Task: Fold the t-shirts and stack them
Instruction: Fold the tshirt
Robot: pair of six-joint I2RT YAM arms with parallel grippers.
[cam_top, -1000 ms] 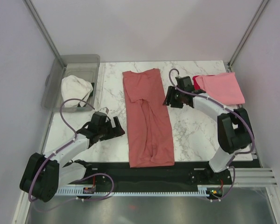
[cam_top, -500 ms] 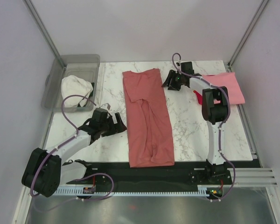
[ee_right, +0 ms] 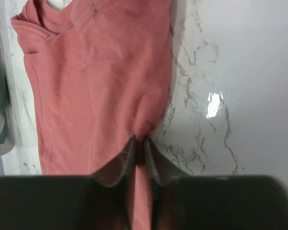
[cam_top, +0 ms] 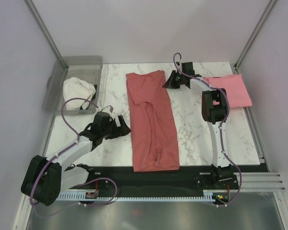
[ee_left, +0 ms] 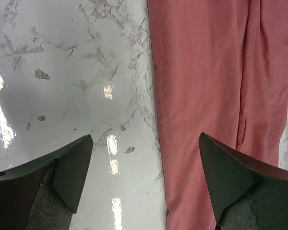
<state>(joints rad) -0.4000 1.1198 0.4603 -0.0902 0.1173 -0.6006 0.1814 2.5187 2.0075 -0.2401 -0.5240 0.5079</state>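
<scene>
We see the salmon-red t-shirt (cam_top: 151, 120) lying in the middle of the marble surface (cam_top: 197, 129) as a long, narrow strip that runs from the near edge toward the far edge. Its sides are folded in, and a lengthwise crease shows down its middle. The collar end lies at the far side.

The right end effector (cam_top: 167, 82) reaches to the far right corner of this shirt. In the right wrist view its fingers (ee_right: 122, 165) are pressed together with a thin fold of the shirt's right edge pinched between them, so it grips the cloth there.

The left end effector (cam_top: 119, 125) sits at the shirt's left edge, about halfway along its length. In the left wrist view its fingers (ee_left: 72, 172) stand wide apart and hold nothing; one is over bare marble, the other over the cloth. We cannot tell whether they touch the surface.

The light pink t-shirt (cam_top: 232, 90) lies folded flat at the far right corner of the surface, well apart from the salmon-red one.

At the far left stands a clear grey bin (cam_top: 81, 61) with a crumpled white cloth (cam_top: 78, 88) inside.
</scene>
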